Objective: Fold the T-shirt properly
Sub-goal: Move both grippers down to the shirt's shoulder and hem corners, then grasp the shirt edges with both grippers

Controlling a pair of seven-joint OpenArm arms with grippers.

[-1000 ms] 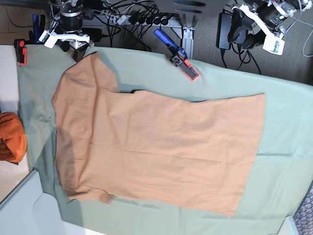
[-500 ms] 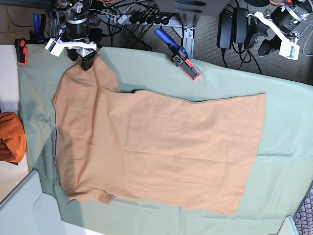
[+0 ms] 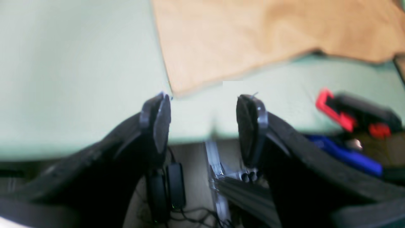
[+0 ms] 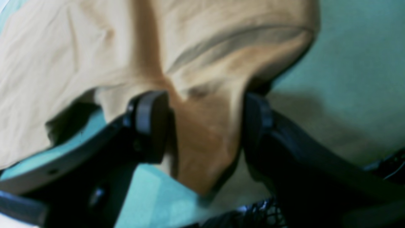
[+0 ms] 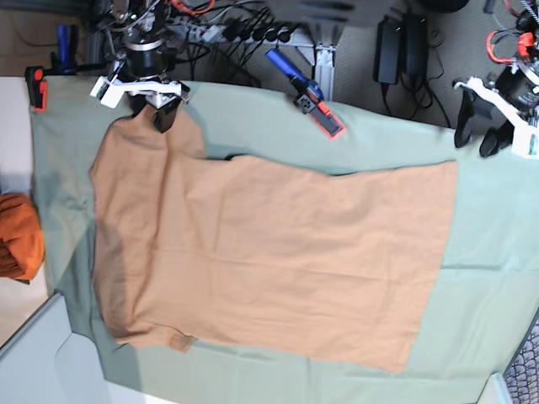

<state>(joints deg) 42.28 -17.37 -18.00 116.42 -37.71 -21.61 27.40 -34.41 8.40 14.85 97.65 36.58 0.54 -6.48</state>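
Observation:
The light tan-orange T-shirt (image 5: pixel 269 252) lies flat on the sage-green cloth (image 5: pixel 488 278), collar end to the left, hem to the right. My right gripper (image 5: pixel 162 114) is at the shirt's far sleeve; in the right wrist view the gripper (image 4: pixel 202 120) is open, with bunched sleeve cloth (image 4: pixel 205 133) between its fingers. My left gripper (image 5: pixel 474 141) is open and empty over the green cloth's far edge, just beyond the far hem corner (image 5: pixel 453 165). In the left wrist view the gripper (image 3: pixel 202 107) hovers with that corner (image 3: pixel 177 88) near one fingertip.
A blue and red clamp (image 5: pixel 307 97) grips the table's far edge; it also shows in the left wrist view (image 3: pixel 348 117). Another red clamp (image 5: pixel 35 84) is at the far left corner. A bright-orange bunched cloth (image 5: pixel 18 236) lies at the left. Cables and power bricks lie beyond the far edge.
My right gripper has come down from the table's far edge onto the sleeve. My left gripper has moved from off the table toward the far hem corner.

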